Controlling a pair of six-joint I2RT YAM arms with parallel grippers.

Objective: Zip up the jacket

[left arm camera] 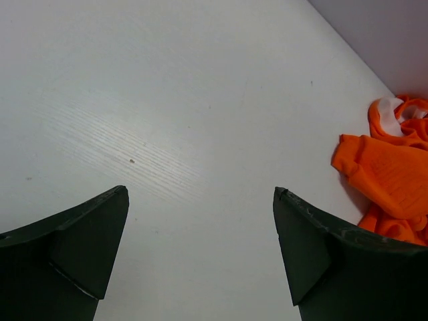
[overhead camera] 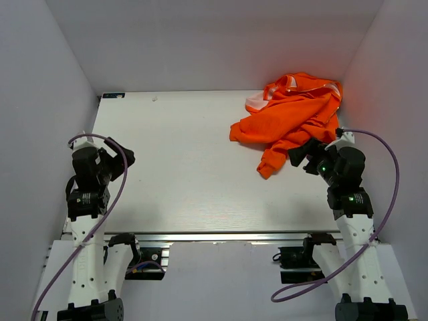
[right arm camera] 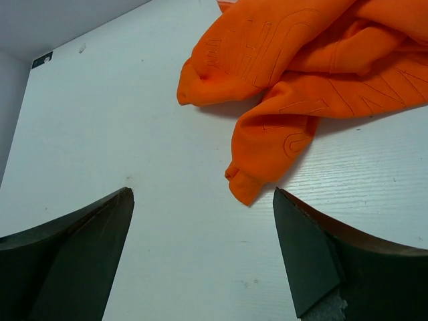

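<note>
Dark fingers (right arm camera: 73, 247) of the right tool (right arm camera: 202, 190) fill the bottom corners of its wrist view. I read them as spread wide with nothing between them. Just past the gap lies the jacket (right arm camera: 314, 60), a crumpled orange heap in the upper right of that frame. One sleeve (right arm camera: 281, 134) trails down toward me, and its cuff (right arm camera: 244, 187) lies flat nearer the right-hand finger, with bare bench showing between cloth and both fingers.

From above, I see the jacket (overhead camera: 294, 117) bunched at the upper right of the bench (overhead camera: 187, 160), against the right wall. A pale strip of lining (overhead camera: 257, 101) shows at its top left edge. The right tool (overhead camera: 304, 154) sits at the heap's lower edge, just right of the cuff (overhead camera: 265, 170).

The left tool (overhead camera: 124, 157) is far over at the left edge, well apart from the cloth. In its own view the left tool (left arm camera: 200, 192) is equally wide open over bare bench and grips nothing. The jacket (left arm camera: 391, 180) shows only at the right edge of that frame.
</note>
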